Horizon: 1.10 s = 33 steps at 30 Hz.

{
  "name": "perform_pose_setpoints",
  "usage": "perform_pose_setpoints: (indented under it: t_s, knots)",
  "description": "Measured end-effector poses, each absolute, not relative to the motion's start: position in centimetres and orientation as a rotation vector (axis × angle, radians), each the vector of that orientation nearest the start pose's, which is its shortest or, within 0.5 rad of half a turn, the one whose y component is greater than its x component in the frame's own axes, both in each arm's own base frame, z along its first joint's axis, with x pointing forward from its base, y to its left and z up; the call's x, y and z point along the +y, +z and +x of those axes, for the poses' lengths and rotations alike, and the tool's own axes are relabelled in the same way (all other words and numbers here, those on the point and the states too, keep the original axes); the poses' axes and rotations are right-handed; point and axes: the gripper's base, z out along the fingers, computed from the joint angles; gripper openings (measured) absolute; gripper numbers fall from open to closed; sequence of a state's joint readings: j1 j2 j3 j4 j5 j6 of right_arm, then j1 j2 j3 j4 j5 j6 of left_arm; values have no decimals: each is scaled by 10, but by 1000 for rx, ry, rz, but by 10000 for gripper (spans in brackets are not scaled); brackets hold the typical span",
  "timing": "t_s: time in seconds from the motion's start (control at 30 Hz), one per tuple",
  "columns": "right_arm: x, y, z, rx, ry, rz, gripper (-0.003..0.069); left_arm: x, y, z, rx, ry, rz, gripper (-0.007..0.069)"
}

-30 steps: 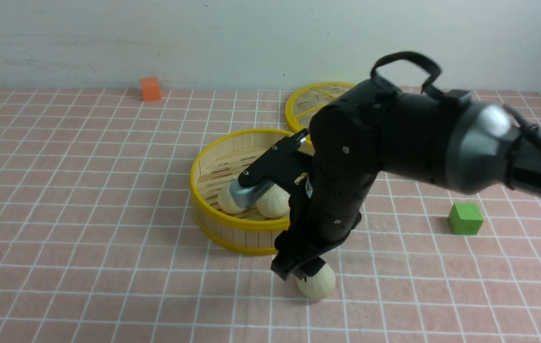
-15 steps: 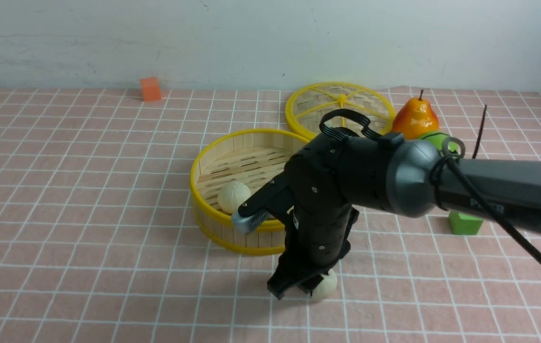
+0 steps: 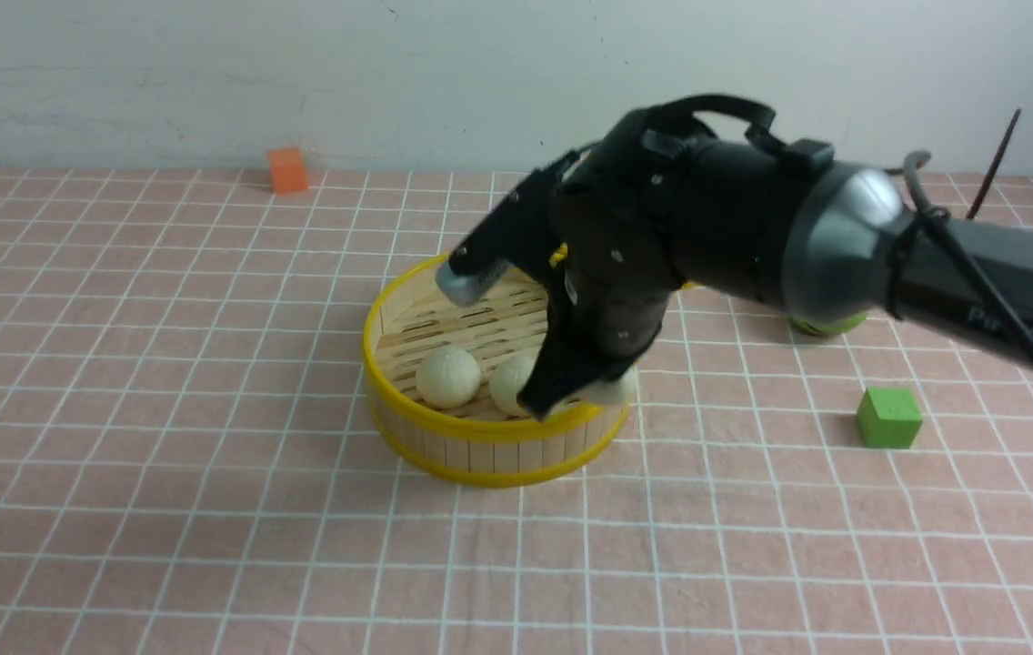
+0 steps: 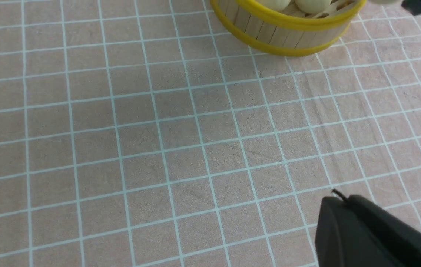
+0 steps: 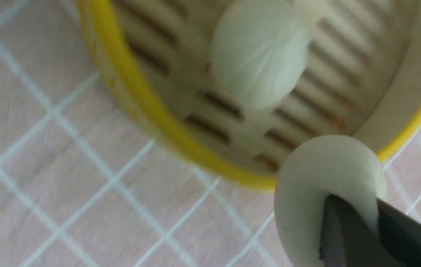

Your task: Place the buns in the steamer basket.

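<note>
Only front view — green cube (image 3: 889,418), orange block (image 3: 288,170).

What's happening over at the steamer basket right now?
The right gripper has a bun pinched between its fingers and is holding it up by the near right edge of the steamer basket. Two more buns, the left one and the middle one, sit on the basket's slatted floor. The held bun has yet to be set down inside with them. The left gripper is shut, away from the basket, taking no part.
</note>
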<state>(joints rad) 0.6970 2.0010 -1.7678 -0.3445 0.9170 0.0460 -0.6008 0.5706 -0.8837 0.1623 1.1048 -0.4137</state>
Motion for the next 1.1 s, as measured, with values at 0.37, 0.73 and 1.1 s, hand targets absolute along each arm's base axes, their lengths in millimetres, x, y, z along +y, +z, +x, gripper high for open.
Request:
perform_pose_setpoints:
  t_s: [0.37, 0.73, 1.1]
  knots:
    - [249, 243, 433, 2315, -42, -656, 28, -31, 368, 69, 2273, -334, 220, -13]
    - [254, 209, 439, 2400, 28, -617, 332, -31, 368, 69, 2273, -334, 220, -11]
    - [232, 322, 400, 2391, 71, -559, 528, -31, 368, 69, 2272, -334, 220, 1]
